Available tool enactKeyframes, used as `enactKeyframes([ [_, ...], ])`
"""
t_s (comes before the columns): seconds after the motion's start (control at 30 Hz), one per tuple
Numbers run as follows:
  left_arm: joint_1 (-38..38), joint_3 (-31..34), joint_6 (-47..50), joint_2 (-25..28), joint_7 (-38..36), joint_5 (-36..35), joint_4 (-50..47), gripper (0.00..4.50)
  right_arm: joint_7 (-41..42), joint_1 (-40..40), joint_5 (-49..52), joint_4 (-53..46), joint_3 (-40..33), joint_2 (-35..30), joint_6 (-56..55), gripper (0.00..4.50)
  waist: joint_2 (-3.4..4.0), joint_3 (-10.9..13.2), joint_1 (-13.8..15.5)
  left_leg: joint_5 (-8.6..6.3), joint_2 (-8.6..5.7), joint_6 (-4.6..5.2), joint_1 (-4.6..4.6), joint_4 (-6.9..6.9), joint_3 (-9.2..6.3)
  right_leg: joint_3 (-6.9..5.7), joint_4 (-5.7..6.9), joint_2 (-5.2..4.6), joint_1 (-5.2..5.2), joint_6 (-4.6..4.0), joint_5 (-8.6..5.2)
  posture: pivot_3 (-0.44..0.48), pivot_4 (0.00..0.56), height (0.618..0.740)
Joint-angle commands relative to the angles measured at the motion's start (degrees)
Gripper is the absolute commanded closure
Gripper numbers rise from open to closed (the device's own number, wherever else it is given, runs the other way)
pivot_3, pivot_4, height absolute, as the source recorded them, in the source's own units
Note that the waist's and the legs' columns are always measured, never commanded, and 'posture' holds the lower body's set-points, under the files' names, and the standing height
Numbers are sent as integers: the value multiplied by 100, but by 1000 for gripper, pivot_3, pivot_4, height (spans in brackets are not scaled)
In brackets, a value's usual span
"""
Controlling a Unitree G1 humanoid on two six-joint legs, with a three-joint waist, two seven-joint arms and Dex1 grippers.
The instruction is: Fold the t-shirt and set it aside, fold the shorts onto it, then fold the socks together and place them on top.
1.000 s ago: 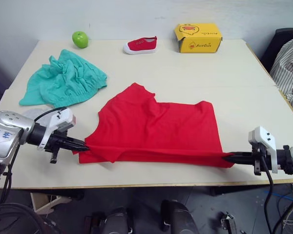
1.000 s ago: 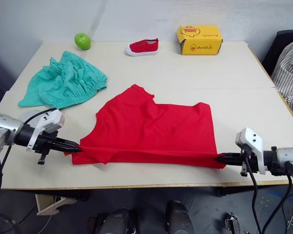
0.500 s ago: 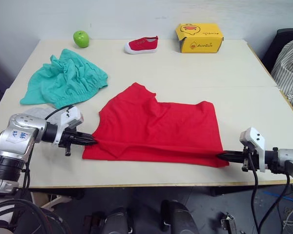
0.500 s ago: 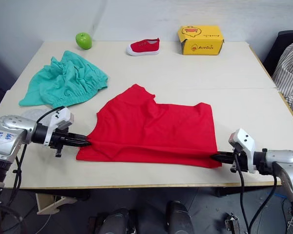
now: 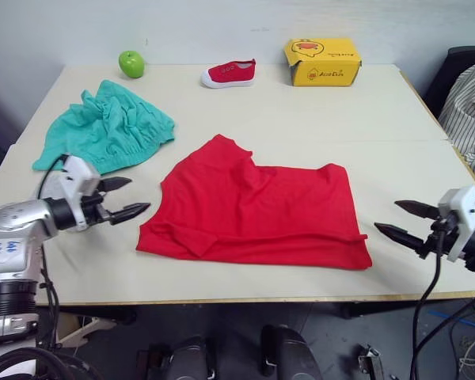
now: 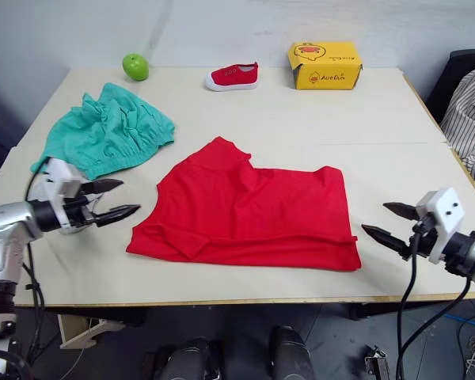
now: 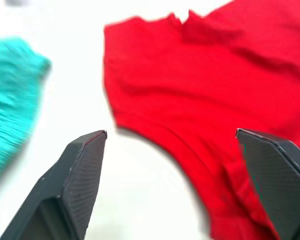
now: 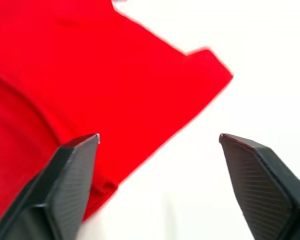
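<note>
The red t-shirt [image 5: 257,210] lies folded on the middle of the table [image 5: 317,119], its front edge near the table's front. My left gripper [image 5: 134,196] hovers just left of the shirt's left corner, open and empty. My right gripper [image 5: 388,216] is a little right of the shirt's right corner, also open and holding nothing. The left wrist view shows the t-shirt [image 7: 200,100] ahead between wide-spread fingers [image 7: 82,175], with the shorts [image 7: 10,100] off to one side. The crumpled teal shorts [image 5: 103,131] rest at the table's left, behind my left gripper. The socks are hidden.
A green apple [image 5: 131,63], a small red shoe [image 5: 229,73] and a yellow box [image 5: 321,61] line the table's far edge. Striped cloth [image 5: 471,111] hangs over a chair past the right edge.
Both grippers let go of the t-shirt's corners, opened wide and drew back outward. The edge they held dropped onto the shirt itself.
</note>
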Motion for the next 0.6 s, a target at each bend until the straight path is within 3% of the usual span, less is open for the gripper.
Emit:
enactKeyframes([
  [0.03, 365, -10, -275, 310, -731, -182, -534, 1121, 326, 288, 282, -958, 2, -33, -25, 1674, 0, 0, -6, 0, 0, 0, 0, 0, 0, 0, 0, 1, 0, 0, 0, 0, 150, 740],
  [0.17, 837, -474, -586, 277, -1200, -126, -1217, 2429, 389, 642, -100, -1555, 712, 287, -545, 3080, -5, -3, 5, -2, 3, -3, 2, -2, 0, 0, -21, 0, 1, -1, -1, 0, 150, 740],
  [0.3, 1114, -1100, -1040, 55, -1238, 255, -1555, 3813, 219, 638, -714, -1346, 1395, 756, -1221, 4500, -8, -5, 33, -2, 1, 0, 2, -2, -2, 3, -27, -5, 6, 2, 1, 0, 150, 740],
  [0.37, 1085, -1397, -1524, -74, -1213, 566, -1347, 4456, 146, 529, -1096, -993, 1681, 912, -1657, 4500, -8, -5, 30, -2, -4, 0, 3, -2, -1, 4, -28, -3, 6, 3, 2, 0, 150, 740],
  [0.6, 249, -1943, -2031, -813, -631, 1116, -461, 4456, -75, 11, -1580, 72, 2029, 1234, -2460, 4500, -8, -5, 14, 0, -6, 3, 3, 0, 0, 3, -25, -1, 6, 3, 2, 0, 150, 740],
])
